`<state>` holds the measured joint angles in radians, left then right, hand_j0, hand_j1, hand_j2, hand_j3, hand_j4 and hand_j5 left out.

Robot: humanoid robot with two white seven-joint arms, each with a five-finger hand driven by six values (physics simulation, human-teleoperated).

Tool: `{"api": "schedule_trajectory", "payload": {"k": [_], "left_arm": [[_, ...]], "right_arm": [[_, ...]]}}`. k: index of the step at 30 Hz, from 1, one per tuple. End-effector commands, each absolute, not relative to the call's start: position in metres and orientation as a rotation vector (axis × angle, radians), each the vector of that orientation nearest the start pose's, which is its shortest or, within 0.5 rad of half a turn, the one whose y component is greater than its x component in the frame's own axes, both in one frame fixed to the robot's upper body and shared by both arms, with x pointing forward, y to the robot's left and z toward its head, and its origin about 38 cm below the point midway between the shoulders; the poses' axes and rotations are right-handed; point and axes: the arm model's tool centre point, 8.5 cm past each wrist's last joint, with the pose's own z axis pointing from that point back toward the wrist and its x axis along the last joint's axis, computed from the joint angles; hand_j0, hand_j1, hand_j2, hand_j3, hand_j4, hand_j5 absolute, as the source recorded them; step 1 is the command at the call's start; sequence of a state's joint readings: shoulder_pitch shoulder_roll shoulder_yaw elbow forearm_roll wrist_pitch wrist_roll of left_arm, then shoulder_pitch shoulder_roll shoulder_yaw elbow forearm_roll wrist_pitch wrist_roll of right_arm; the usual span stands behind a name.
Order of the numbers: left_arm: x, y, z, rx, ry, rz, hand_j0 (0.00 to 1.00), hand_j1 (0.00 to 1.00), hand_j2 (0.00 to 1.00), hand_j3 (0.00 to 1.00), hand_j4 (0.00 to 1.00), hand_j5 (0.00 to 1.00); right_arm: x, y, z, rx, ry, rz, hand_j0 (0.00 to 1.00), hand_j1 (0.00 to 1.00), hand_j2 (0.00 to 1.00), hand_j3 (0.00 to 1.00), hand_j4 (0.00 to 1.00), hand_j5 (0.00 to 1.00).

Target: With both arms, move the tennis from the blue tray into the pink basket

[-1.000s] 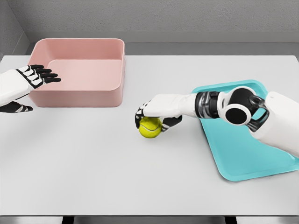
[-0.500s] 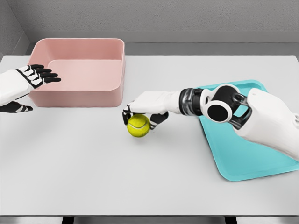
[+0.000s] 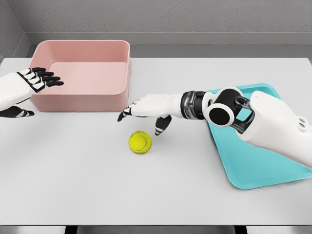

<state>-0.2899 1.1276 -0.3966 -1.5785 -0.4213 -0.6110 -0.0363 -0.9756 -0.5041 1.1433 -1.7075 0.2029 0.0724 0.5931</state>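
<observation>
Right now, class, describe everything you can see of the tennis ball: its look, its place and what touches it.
The tennis ball is a small yellow-green sphere with a fuzzy-looking surface and a faint pale seam curving across it. It rests on the bare white table, left of the blue tray and in front of the pink basket, inside neither. The right hand hangs just above and behind it with fingers spread; nothing grips the ball, and only the table touches it.
</observation>
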Motion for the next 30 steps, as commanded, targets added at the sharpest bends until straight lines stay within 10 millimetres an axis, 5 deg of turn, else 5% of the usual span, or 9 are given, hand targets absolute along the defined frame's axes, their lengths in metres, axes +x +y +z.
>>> {"api": "schedule_trajectory", "payload": {"k": [1,3,6,10,15,19,24,30], "left_arm": [[0.372,0.396,0.243,0.686,-1.604,-1.875,1.0,1.0,1.0,1.0,1.0,1.0],[0.371,0.393,0.244,0.695,-1.601,-1.899,1.0,1.0,1.0,1.0,1.0,1.0],[0.369,0.384,0.242,0.699,-1.578,-1.966,1.0,1.0,1.0,1.0,1.0,1.0],[0.356,0.349,0.243,0.694,-1.615,-2.114,1.0,1.0,1.0,1.0,1.0,1.0],[0.352,0.332,0.238,0.654,-1.654,-2.13,1.0,1.0,1.0,1.0,1.0,1.0],[0.355,0.314,0.228,0.64,-1.664,-2.17,1.0,1.0,1.0,1.0,1.0,1.0],[0.36,0.249,0.203,0.544,-1.738,-2.317,1.0,1.0,1.0,1.0,1.0,1.0],[0.355,0.217,0.185,0.434,-1.713,-2.434,1.0,1.0,1.0,1.0,1.0,1.0]], "right_arm": [[0.407,-0.07,0.232,-0.099,-1.365,2.134,1.0,1.0,1.0,1.0,1.0,1.0],[0.419,-0.093,0.259,-0.183,-1.411,2.093,1.0,1.0,1.0,1.0,1.0,1.0],[0.44,-0.18,0.314,-0.411,-1.466,1.944,1.0,1.0,1.0,1.0,1.0,1.0],[0.432,-0.271,0.319,-0.525,-1.44,1.842,1.0,1.0,1.0,1.0,1.0,1.0],[0.406,-0.363,0.308,-0.594,-1.408,1.768,1.0,1.0,1.0,1.0,1.0,1.0],[0.404,-0.376,0.296,-0.576,-1.383,1.754,1.0,1.0,1.0,1.0,1.0,1.0],[0.402,-0.371,0.289,-0.555,-1.385,1.76,1.0,1.0,1.0,1.0,1.0,1.0],[0.403,-0.372,0.29,-0.558,-1.378,1.753,1.0,1.0,1.0,1.0,1.0,1.0]]}}
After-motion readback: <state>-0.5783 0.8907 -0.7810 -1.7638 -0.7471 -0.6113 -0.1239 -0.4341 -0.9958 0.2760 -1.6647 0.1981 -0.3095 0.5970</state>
